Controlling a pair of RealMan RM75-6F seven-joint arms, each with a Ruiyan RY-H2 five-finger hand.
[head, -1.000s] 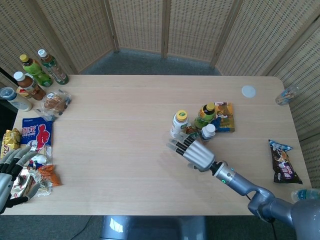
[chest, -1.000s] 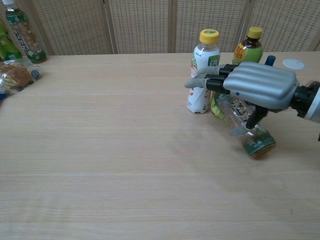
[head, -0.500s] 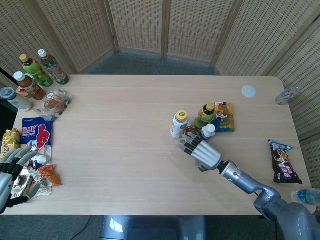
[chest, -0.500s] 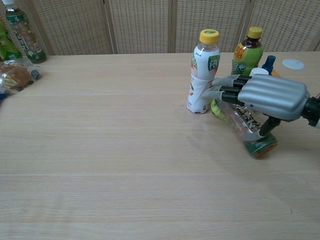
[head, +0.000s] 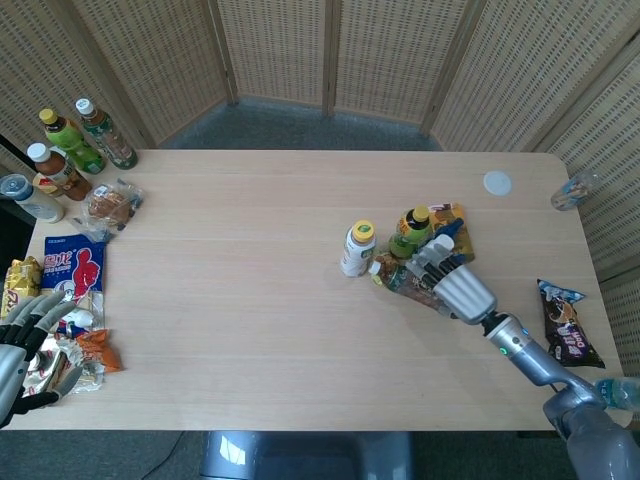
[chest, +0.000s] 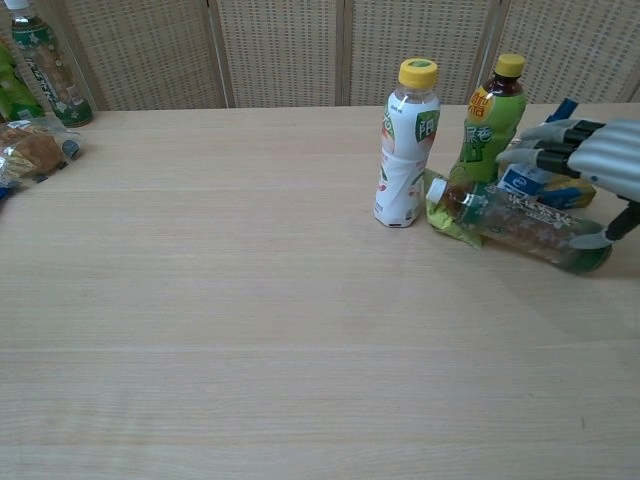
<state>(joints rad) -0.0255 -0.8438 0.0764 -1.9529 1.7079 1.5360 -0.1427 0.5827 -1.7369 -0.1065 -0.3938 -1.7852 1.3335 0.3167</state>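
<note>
At the far left edge of the desk (head: 250, 300) the left robot hand (head: 25, 345) hovers with fingers spread over a heap of snack packets (head: 70, 355), holding nothing, exactly as it did a second ago; above it lie a blue packet (head: 75, 270), a wrapped bun (head: 108, 207) and a cluster of bottles (head: 70, 150) in the far corner, none of them moved. Moving right, the white bottle with a yellow cap (chest: 407, 142) stands upright mid-desk, and the green tea bottle (chest: 490, 118) stands just behind and to its right, both where they were. The change is in the clear bottle (chest: 520, 225): a second ago the right robot hand gripped it tilted, cap upward, close to the white bottle; now it lies on its side on the desk, cap pointing toward the white bottle, its neck resting by a crumpled green wrapper (chest: 445, 215). The right robot hand (head: 455, 285) has swung rightward and back, its fingers loosely spread over the bottle's base end and a blue-and-yellow packet (chest: 545, 187); its thumb seems to touch the bottle, but I judge the grip released rather than firm. So the bottle reads as laid down, not carried. Further right lie a white lid (head: 497, 183) and a dark snack bag (head: 568, 325).
</note>
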